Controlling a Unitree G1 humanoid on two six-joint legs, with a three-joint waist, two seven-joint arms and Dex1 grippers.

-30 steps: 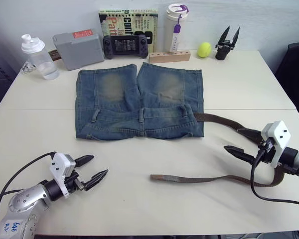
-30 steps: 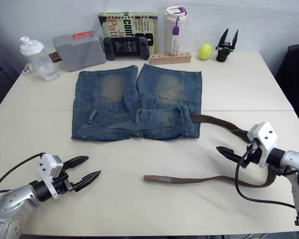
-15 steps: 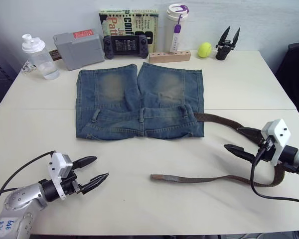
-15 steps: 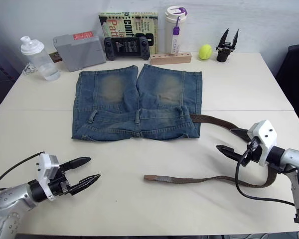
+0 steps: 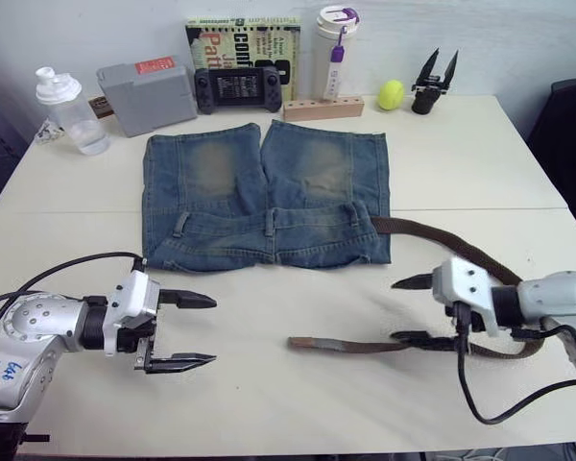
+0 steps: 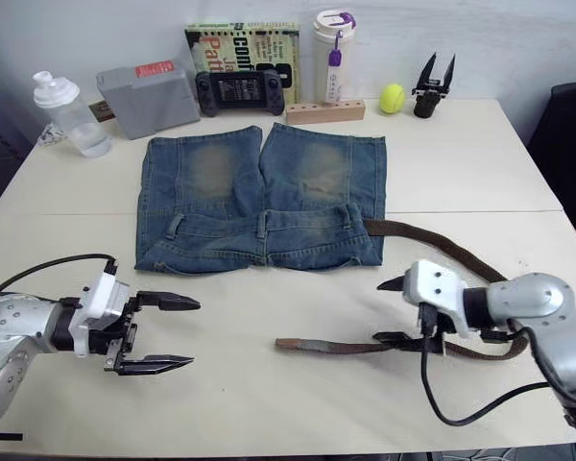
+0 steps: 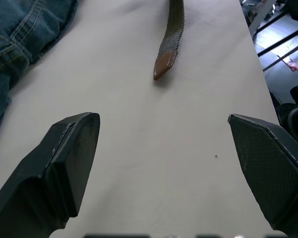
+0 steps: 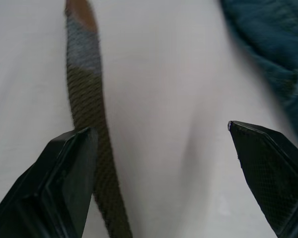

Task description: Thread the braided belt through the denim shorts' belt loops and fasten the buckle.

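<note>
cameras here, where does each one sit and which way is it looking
Left and right eye views: on the head, looking forward and down over the table, denim shorts and braided belt; both arms show, left tool and right tool open.
Left wrist view: along its own fingers toward the belt's tan tip.
Right wrist view: along its own fingers, beside the belt strap.
Shared: all four show the belt and shorts.

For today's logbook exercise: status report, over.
Both end effectors open, left, right over dark brown braided belt. Belt partly threaded into blue denim shorts. Path clear.
</note>
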